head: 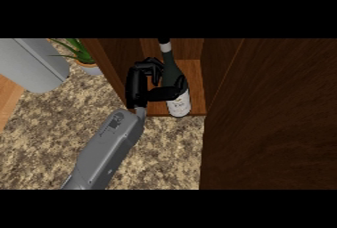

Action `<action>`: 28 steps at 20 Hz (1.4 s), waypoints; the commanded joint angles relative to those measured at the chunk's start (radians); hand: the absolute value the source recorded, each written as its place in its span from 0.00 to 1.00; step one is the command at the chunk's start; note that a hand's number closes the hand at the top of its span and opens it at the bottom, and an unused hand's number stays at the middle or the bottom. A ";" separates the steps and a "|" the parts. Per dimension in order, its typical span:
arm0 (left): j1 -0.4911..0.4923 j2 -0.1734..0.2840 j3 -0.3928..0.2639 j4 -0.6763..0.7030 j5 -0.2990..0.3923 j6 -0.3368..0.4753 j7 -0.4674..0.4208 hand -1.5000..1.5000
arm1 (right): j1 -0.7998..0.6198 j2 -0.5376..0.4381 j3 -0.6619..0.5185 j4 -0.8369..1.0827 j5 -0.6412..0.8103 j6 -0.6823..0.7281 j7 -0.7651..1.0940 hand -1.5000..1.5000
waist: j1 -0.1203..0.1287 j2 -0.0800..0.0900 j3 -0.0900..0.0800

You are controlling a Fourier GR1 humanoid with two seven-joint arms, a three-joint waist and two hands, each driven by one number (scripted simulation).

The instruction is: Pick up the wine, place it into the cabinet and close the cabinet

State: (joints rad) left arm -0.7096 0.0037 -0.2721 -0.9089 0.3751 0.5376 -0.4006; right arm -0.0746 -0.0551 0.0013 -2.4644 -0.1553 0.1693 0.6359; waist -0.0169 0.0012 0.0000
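The wine bottle (178,95), dark glass with a white label, is held in my left hand over the wooden shelf (194,67) of the open cabinet, at the shelf's front edge. My left hand (139,84) is inside the cabinet on the bottle's left. Its thumb curls across the bottle's front and its bent fingers (150,67) sit by the bottle's shoulder. The grey left forearm (108,147) comes up from the lower left. A wide dark wooden door panel (270,116) fills the right side. My right hand does not show.
A potted green plant (82,58) stands just left of the cabinet's side wall (110,67). A large grey rounded object (33,62) lies at the upper left. The speckled stone counter (46,133) stretches below, and a wooden strip (6,100) runs along the left edge.
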 commanded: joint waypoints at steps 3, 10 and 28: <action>-0.128 -0.004 0.072 0.199 0.022 -0.029 -0.040 1.00 | -0.005 -0.027 -0.035 -0.133 -0.149 -0.009 0.111 0.00 | -0.014 0.003 0.000; -0.214 -0.004 0.057 0.329 0.054 0.030 -0.157 1.00 | 0.040 0.036 0.060 -0.062 -0.024 0.009 -0.015 0.00 | -0.018 0.005 0.000; -0.402 -0.004 0.284 0.625 0.144 -0.050 -0.275 1.00 | -0.054 0.028 0.032 0.005 -0.062 -0.004 0.010 0.00 | -0.039 0.016 -0.001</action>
State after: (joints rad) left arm -1.0862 0.0014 -0.0314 -0.3228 0.4655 0.5049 -0.6599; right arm -0.0843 -0.0240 0.0455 -2.4236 -0.1651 0.1870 0.6016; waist -0.0468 0.0124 -0.0005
